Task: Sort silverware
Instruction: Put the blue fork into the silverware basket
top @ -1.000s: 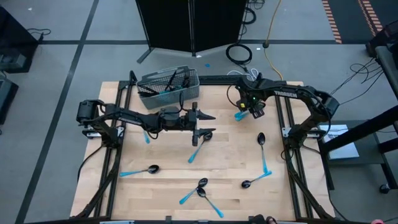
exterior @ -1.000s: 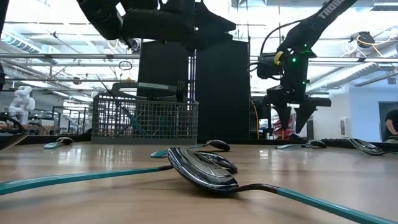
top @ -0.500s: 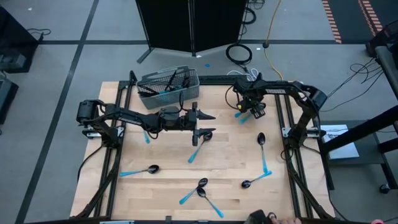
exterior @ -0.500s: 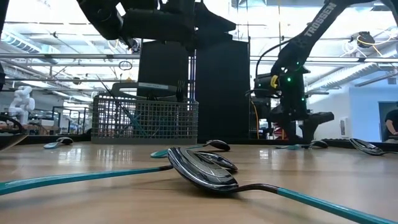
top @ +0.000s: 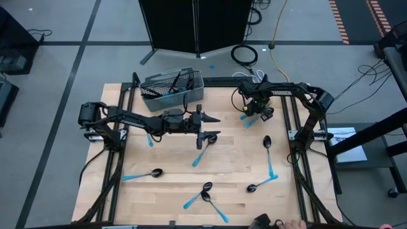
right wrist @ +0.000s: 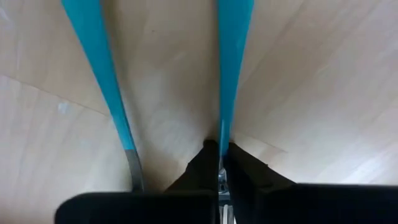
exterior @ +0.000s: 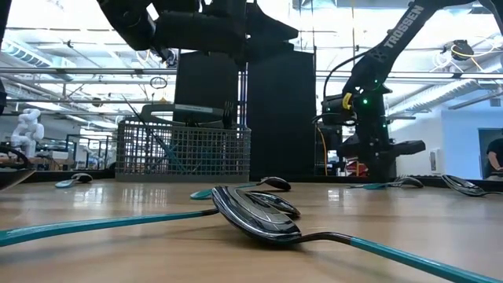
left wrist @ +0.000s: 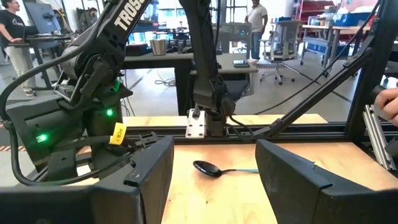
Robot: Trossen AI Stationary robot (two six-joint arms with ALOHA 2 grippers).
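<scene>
1. right gripper (top: 253, 114), near the table's (top: 235, 159) far right edge: fingers have just clamped on a blue-handled utensil (right wrist: 233, 56); pickup begun.
2. left gripper (top: 208, 125): apart, mid-table.
3. remaining silverware (top: 205, 194): scattered; basket (top: 172, 92) far edge.

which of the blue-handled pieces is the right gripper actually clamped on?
The right gripper is shut on the light-blue-handled utensil running straight between its fingers at the table's far right. The twin blue-handled utensil beside it lies free.
</scene>
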